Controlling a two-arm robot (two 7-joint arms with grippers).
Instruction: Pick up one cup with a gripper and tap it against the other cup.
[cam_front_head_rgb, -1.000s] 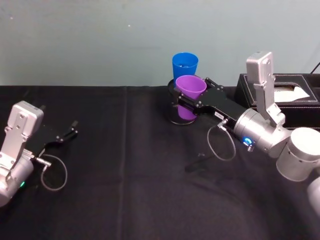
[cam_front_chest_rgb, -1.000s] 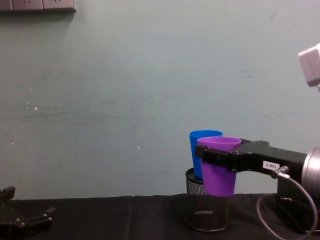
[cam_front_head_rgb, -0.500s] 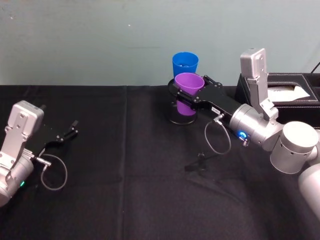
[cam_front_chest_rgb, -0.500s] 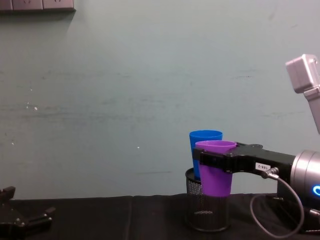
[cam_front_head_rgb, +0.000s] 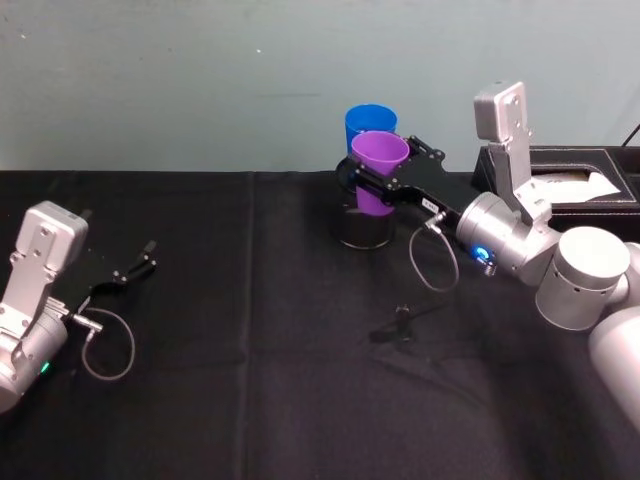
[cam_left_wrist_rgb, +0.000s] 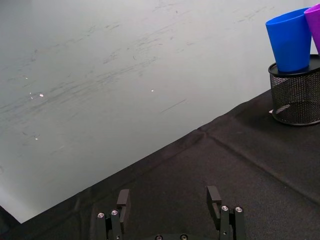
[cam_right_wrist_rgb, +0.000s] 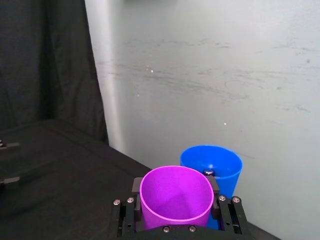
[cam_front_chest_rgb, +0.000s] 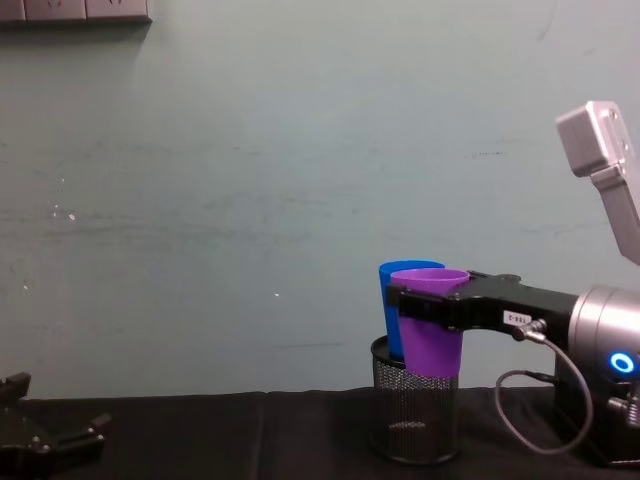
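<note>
Both right gripper (cam_front_head_rgb: 380, 172) jaws clamp purple cup (cam_front_chest_rgb: 430, 340); chest view shows blue cup's (cam_front_chest_rgb: 394, 335) holder (cam_front_chest_rgb: 415, 420).

purple cup (cam_front_head_rgb: 378, 162) moved back, nearer blue cup (cam_front_head_rgb: 365, 127)

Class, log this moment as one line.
right end effector: shut on purple cup, raised | blue cup: atop mesh holder, behind it | left end effector: open, parked

Head view looks down, chest view level and low, wrist views forward; all share the blue cup (cam_front_head_rgb: 368, 120).
</note>
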